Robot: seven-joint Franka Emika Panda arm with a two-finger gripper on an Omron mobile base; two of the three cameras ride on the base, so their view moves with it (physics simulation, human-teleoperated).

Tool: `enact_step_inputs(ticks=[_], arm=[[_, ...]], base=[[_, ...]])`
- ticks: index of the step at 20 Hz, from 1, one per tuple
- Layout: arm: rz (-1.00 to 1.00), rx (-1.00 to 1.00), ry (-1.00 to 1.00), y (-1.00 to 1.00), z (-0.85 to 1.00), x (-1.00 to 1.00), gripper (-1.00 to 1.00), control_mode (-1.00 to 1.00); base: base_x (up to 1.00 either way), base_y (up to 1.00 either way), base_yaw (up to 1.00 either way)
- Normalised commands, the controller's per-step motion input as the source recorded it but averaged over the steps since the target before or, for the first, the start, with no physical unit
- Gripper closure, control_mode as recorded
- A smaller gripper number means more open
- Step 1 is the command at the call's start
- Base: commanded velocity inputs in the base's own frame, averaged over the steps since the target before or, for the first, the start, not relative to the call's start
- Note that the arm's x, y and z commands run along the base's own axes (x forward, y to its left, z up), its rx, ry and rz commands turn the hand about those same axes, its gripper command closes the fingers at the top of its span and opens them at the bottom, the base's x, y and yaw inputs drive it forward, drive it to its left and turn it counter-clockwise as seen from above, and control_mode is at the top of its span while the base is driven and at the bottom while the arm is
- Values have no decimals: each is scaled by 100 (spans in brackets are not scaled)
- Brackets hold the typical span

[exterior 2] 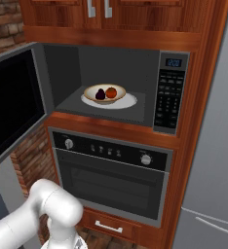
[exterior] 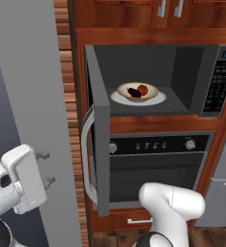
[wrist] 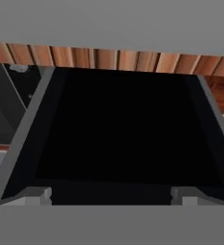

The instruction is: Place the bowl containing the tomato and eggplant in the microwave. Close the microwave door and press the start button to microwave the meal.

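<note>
A: Left base view: the bowl (exterior: 137, 91) already sits inside the microwave (exterior: 153, 79), centre of the frame, tomato (exterior: 142, 89) and eggplant (exterior: 134, 92) aboard. The microwave door (exterior: 98, 144) swings out at left, its curved handle (exterior: 87, 154) facing us.

B: That door looks stiff, hinged, probably light. I'd push its flat face rather than grab the handle.

A: Right base view: door's black window (exterior 2: 13, 104) at far left, wide open; keypad (exterior 2: 168, 95) right of the cavity.

B: And the hand view?

A: Dark door glass (wrist: 118, 129) right ahead, close. The pincer (wrist: 111, 196) at the bottom edge stands spread wide, holding nothing; whether it touches the glass, I can't tell.
</note>
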Motion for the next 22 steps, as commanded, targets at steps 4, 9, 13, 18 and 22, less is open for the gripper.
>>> enact_step_inputs(ticks=[4,9,13,18,22], arm=[[-17,0,0,-9,-1,41,-100,-100],[-19,-2,0,0,-4,53,-100,-100],[-18,-2,0,0,-5,55,-100,-100],[-18,-1,0,-15,-2,32,-100,-100],[-23,0,0,-83,0,0,-100,-100]], base=[[0,0,0],[0,0,0],[0,0,0],[0,0,0],[0,0,0]])
